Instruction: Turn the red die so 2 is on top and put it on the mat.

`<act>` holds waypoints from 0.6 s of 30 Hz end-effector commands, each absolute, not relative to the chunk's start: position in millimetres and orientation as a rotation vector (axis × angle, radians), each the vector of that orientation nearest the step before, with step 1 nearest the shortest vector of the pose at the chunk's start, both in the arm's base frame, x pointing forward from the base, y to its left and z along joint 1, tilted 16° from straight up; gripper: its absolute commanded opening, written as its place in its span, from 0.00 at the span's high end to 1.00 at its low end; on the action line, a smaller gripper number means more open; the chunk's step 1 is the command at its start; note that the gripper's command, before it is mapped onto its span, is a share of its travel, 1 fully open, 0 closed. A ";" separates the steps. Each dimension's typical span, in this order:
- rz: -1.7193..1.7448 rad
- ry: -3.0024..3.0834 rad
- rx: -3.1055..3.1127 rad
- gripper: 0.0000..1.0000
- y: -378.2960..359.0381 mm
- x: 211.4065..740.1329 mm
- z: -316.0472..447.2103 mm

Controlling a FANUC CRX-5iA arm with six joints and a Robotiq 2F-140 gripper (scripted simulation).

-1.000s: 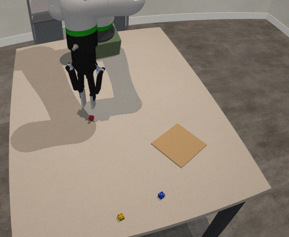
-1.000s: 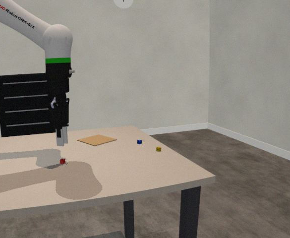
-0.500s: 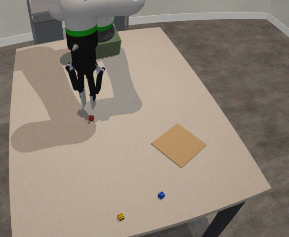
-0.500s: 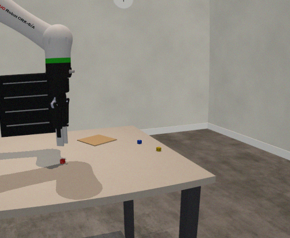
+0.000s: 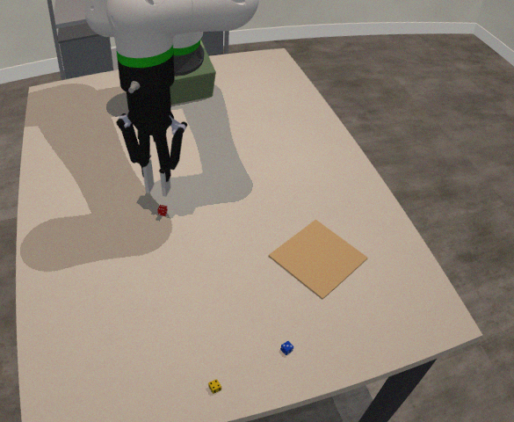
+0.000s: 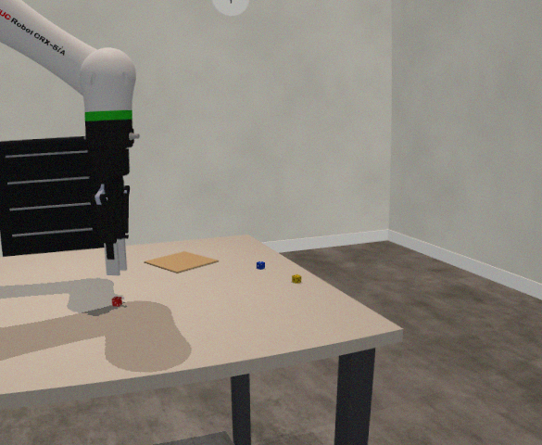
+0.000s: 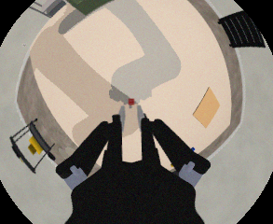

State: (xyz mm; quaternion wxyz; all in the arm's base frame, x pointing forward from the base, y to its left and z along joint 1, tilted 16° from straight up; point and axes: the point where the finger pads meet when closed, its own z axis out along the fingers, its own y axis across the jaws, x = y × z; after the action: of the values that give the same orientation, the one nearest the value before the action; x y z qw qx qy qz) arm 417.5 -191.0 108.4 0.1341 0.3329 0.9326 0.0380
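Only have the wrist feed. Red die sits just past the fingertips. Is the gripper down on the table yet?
Observer: No. In the exterior view the gripper hangs well above the red die, with a clear gap under the tips.
Operator: Anything between the fingers?
Observer: Nothing. The top view shows them narrowed to a small gap, nothing in it, and the die lies on the table.
Operator: Where are the other dice? Wrist feed barely shows them.
Observer: A blue die and a yellow die sit near the table's near edge in the top view, both off the mat.
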 end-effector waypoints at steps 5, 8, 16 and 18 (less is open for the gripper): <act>0.110 2.703 0.965 0.73 -191.0 419.8 101.1; 0.110 2.703 0.965 0.73 -191.0 421.0 97.0; 0.110 2.703 0.965 0.73 -191.0 423.7 87.8; 0.110 2.703 0.965 0.73 -191.0 424.6 84.6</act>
State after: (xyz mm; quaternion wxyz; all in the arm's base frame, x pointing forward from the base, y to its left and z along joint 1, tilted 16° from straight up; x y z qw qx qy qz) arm 423.4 -190.9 87.9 0.1341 0.3329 0.9326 0.0380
